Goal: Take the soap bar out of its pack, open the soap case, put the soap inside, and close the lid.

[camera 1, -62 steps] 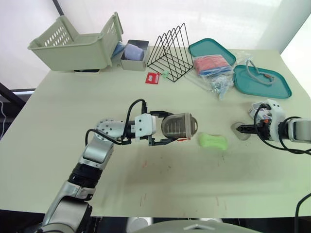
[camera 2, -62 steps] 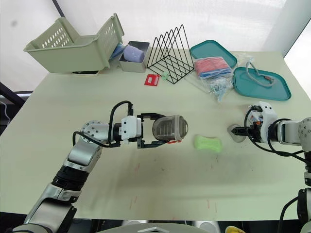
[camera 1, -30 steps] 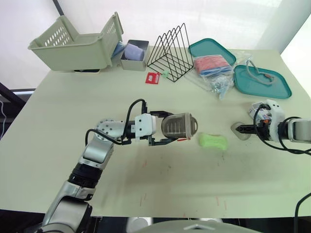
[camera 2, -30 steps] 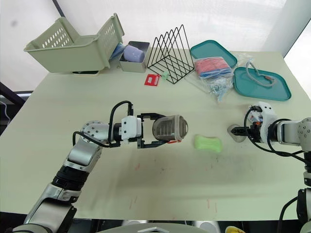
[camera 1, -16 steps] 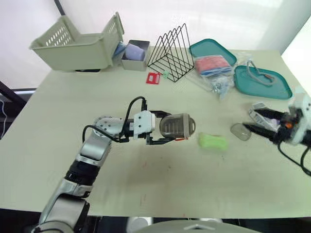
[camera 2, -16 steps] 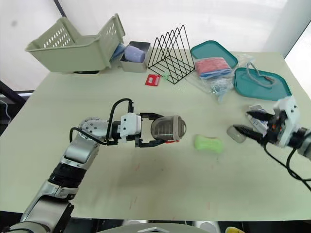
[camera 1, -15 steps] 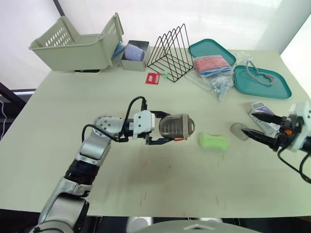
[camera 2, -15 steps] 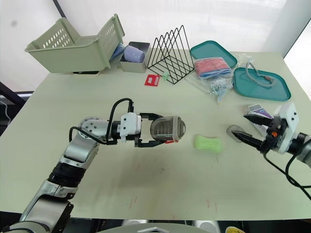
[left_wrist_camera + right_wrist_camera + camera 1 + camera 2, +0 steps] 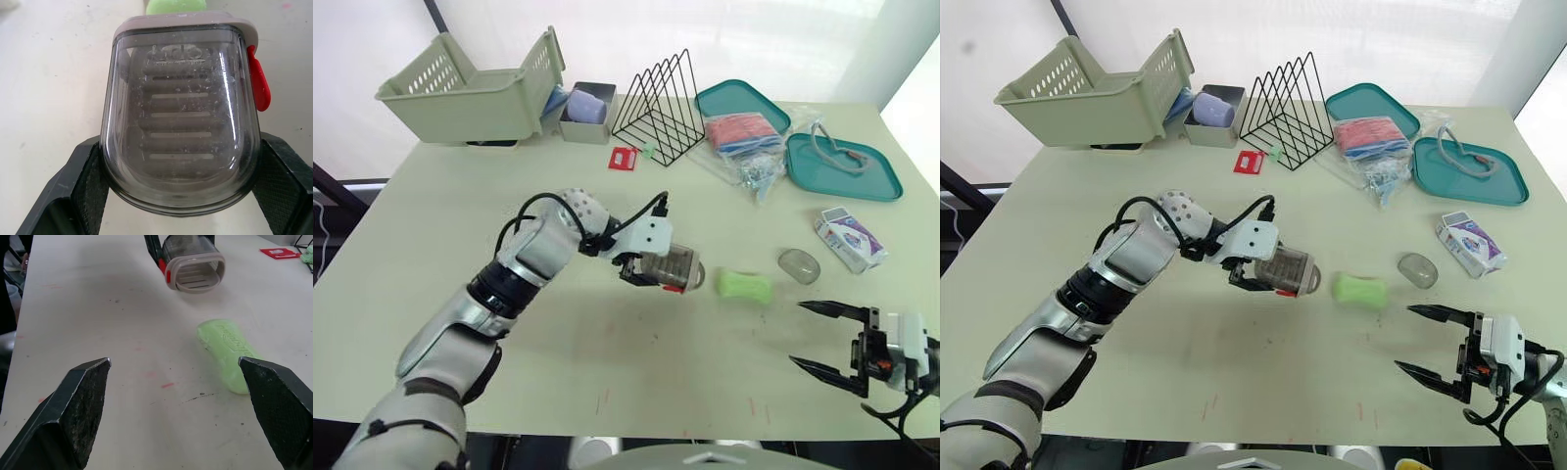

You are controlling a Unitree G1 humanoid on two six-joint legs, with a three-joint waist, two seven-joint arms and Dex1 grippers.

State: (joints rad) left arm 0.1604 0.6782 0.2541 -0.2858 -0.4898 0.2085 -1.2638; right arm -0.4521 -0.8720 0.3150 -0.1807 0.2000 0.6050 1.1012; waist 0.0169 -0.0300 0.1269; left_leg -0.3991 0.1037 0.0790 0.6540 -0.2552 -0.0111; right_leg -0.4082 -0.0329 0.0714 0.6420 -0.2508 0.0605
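Pale table [image 9: 440, 206]: left gripper [image 9: 656, 274] clamps the soap case [image 9: 674, 264], green soap [image 9: 744, 285] beside its mouth; right gripper [image 9: 796, 332] spread wide, near lid [image 9: 799, 265] and pack [image 9: 848, 238].

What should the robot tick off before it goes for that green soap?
1. Soap bar out of its pack: ok, it lies bare on the table.
2. Soap case gripped by left end effector: ok, clamped on both sides.
3. Case open, lid off: ok, the lid lies apart on the table and the opening faces the soap.
4. Case empty: ok, just its ribbed floor shows.
5. Right end effector open: ok, jaws spread wide.
6. Right end effector at the soap: not ok, it hovers short of it.
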